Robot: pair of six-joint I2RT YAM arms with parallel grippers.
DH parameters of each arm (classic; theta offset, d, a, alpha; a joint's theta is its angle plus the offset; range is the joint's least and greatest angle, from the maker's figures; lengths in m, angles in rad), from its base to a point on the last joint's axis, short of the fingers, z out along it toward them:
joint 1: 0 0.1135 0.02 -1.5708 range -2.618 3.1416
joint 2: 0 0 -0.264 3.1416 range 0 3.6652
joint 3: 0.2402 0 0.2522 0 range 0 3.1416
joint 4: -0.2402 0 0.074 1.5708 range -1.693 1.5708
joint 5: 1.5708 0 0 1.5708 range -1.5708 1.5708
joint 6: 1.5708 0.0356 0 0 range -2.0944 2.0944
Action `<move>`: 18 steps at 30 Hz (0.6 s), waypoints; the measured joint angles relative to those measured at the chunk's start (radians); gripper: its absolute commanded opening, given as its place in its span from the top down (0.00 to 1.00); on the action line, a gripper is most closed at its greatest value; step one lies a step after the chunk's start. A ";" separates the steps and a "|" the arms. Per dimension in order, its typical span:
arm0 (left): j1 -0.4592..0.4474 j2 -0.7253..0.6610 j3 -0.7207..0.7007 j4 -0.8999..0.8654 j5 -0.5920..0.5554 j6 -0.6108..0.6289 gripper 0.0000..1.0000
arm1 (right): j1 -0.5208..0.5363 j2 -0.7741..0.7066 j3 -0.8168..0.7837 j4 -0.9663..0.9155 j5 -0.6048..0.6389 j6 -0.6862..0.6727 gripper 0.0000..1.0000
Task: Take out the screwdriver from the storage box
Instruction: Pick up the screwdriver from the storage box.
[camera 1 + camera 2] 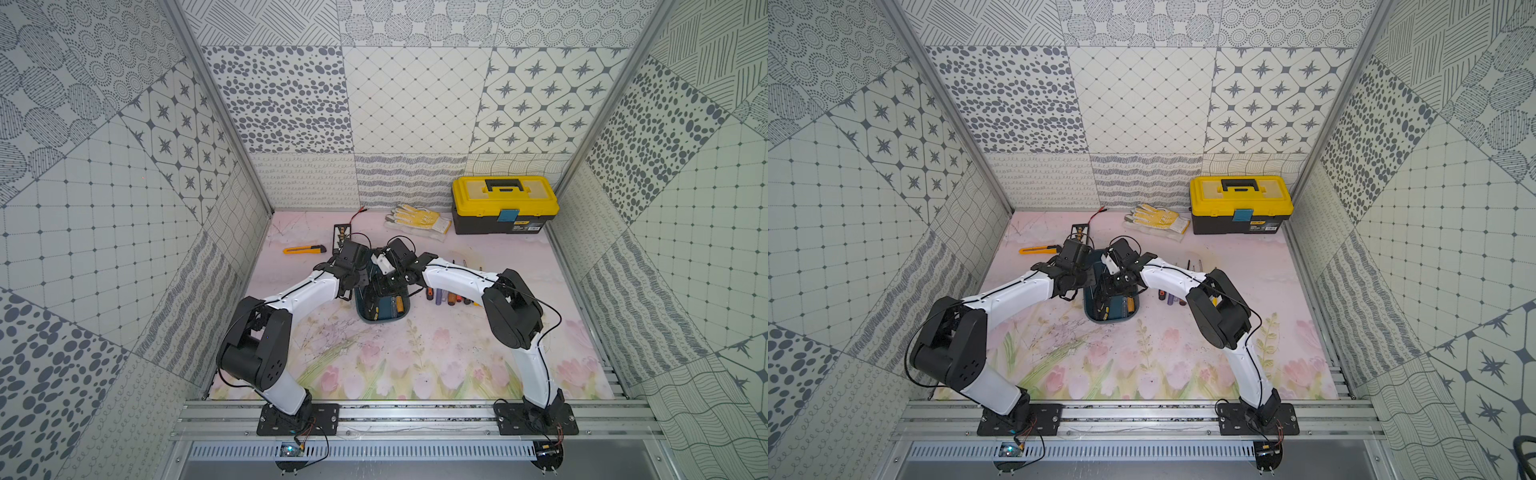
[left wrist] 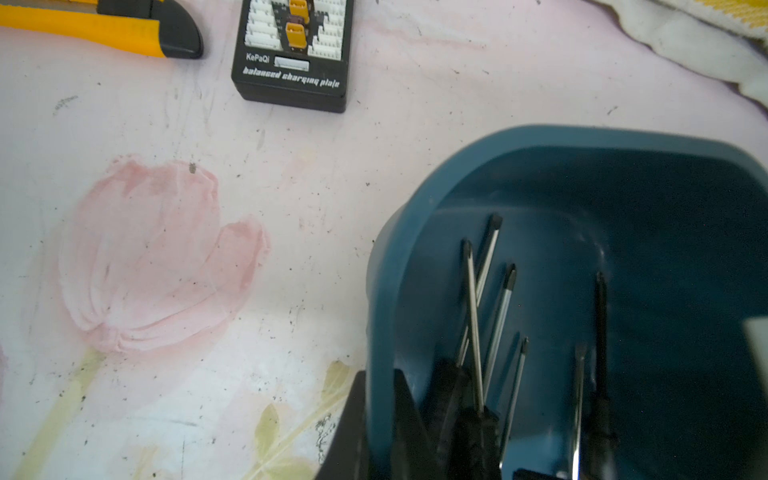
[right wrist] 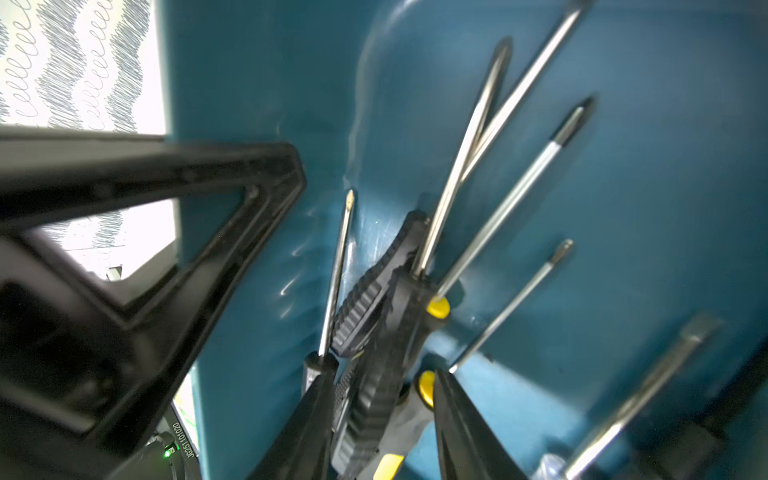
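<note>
**Grasp stage.** The box (image 2: pixel 540 135), a smooth teal plastic tub with rounded corners, sits mid-counter (image 1: pixel 415 357). The left fingers (image 2: pixel 409 428) are pressed together over its 9 o'clock wall, one inside and one outside, which looks meant to steady it. The screwdriver (image 3: pixel 382 386) lies inside the box among several neighbours (image 2: pixel 498 316). In both top views the handles sit at the 6 o'clock end, and the wrist views show thin bright steel shafts fanning from them toward 12. Its handle is ribbed black rubber, and a yellow-collared handle touches it. The right fingers (image 3: pixel 299 428), reaching in from 4 o'clock, stand partly apart on either side of that handle and appear to press on both flanks. The right arm is therefore the nearer one. The lift is judged to go up and toward 3 o'clock, where loose drivers (image 1: pixel 451 297) lie in a row on the counter. Two shafts cross near the held one and may drag.
</note>
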 measured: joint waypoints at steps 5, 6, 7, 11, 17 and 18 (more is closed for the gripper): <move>0.000 0.000 0.000 0.000 0.000 0.000 1.00 | 0.000 0.019 0.009 0.002 -0.014 0.006 0.58; 0.000 0.000 0.000 0.000 0.000 0.000 1.00 | 0.000 0.023 0.010 0.002 -0.017 0.007 0.58; 0.000 0.000 0.000 0.000 0.000 0.000 1.00 | 0.000 0.027 0.012 0.002 -0.019 0.008 0.59; 0.000 0.000 0.000 0.000 0.000 0.000 1.00 | 0.000 0.044 0.020 0.005 -0.034 0.013 0.61; 0.000 0.000 0.000 0.000 0.000 0.000 1.00 | -0.001 0.053 0.032 0.005 -0.040 0.019 0.68; 0.000 0.000 0.000 0.000 0.000 0.000 1.00 | -0.001 0.053 0.033 0.005 -0.040 0.019 0.70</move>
